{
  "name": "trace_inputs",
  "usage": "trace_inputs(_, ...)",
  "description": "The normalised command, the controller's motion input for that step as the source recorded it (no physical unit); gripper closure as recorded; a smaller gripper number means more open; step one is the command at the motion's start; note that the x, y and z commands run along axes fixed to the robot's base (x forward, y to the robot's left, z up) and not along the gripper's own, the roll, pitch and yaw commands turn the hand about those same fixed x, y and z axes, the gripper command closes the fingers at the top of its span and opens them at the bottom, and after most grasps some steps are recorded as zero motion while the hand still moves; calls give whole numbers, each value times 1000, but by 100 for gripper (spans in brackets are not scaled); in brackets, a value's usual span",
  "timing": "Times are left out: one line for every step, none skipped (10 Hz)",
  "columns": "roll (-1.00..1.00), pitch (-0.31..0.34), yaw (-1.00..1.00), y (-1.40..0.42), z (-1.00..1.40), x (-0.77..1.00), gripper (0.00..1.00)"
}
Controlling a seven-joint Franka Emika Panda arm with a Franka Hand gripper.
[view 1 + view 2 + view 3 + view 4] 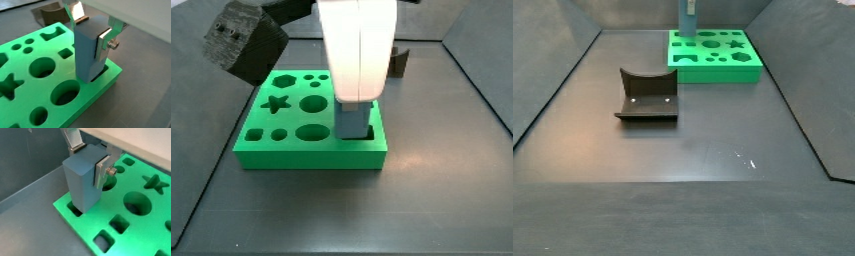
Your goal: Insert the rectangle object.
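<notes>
The rectangle object [88, 50] is a slate blue-grey bar standing upright, with its lower end above and slightly to one side of the rectangular hole at a corner of the green board [17, 70]. My gripper [91, 30] is shut on the bar's upper part, one silver finger [105, 42] flat on each side. Both wrist views show this; the bar [81, 178], gripper [90, 160] and board [150, 223] appear again. In both side views the bar [353, 118] [687, 18] is above the board [311, 155] [720, 72] under the white gripper body [356, 50].
The board has several other shaped holes, among them a star [277, 101], circles and a hexagon. The dark fixture [647, 97] stands on the grey floor apart from the board, and also shows in a wrist view [52, 12]. Grey walls enclose the floor.
</notes>
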Motion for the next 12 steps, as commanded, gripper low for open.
trace_inputs(59, 136, -331, -194, -426, 440, 100)
trace_inputs(3, 27, -51, 0, -426, 0, 100)
trace_inputs(36, 71, 0, 0, -560, 37, 100)
trace_inputs(56, 36, 0, 9, -671, 0, 100)
trace_inputs(0, 40, 0, 149, -469, -97, 100)
trace_inputs(0, 34, 0, 160, -334, -169, 100)
trace_inputs(0, 66, 0, 49, -389, 0, 100)
trace_inputs(11, 91, -77, 0, -554, 169, 100)
trace_inputs(0, 89, -157, -34, -529, 226, 100)
trace_inputs(0, 69, -126, 0, -420, 163, 100)
trace_inputs(-44, -13, 0, 0, -174, 0, 100)
trace_inputs(0, 0, 0, 0, 0, 0, 100)
